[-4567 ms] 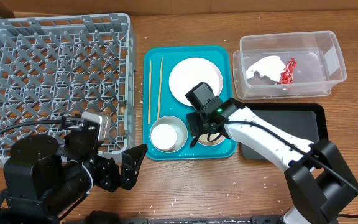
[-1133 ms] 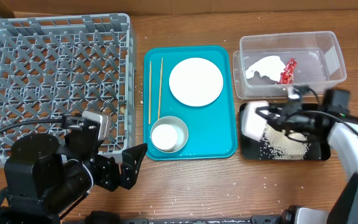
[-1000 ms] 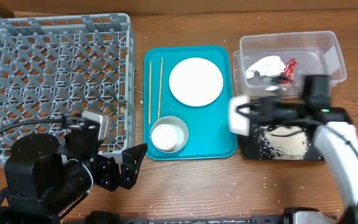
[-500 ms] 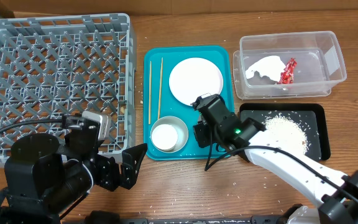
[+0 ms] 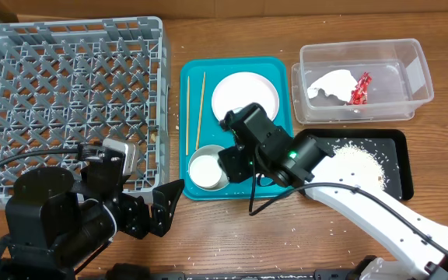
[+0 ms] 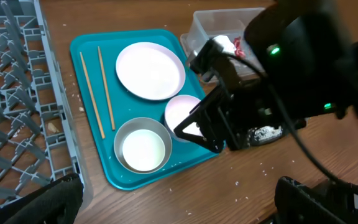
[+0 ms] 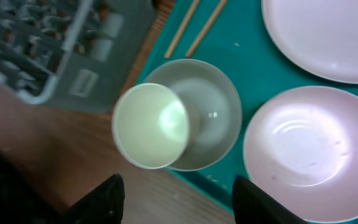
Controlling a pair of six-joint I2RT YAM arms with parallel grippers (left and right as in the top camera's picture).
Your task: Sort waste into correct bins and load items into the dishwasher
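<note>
Waste looks sorted: right of the teal tray [image 5: 283,64], the wrapper [image 5: 359,88] and napkin [image 5: 329,84] lie in the clear tub [image 5: 418,58], and the rice [image 5: 356,162] fills the black tray [image 5: 399,167]. Loading has not begun. The plate [image 5: 243,92], small dish [image 6: 182,112], bowl [image 5: 207,169] and chopsticks [image 5: 194,113] all sit on the teal tray, and the dish rack [image 5: 68,85] to its left holds none of them. The right gripper [image 7: 182,200] hovers over the bowl and dish, fingers apart, empty. The left gripper [image 6: 185,204] hangs off the tray's near-left corner, likewise spread. We find no legible writing.
</note>
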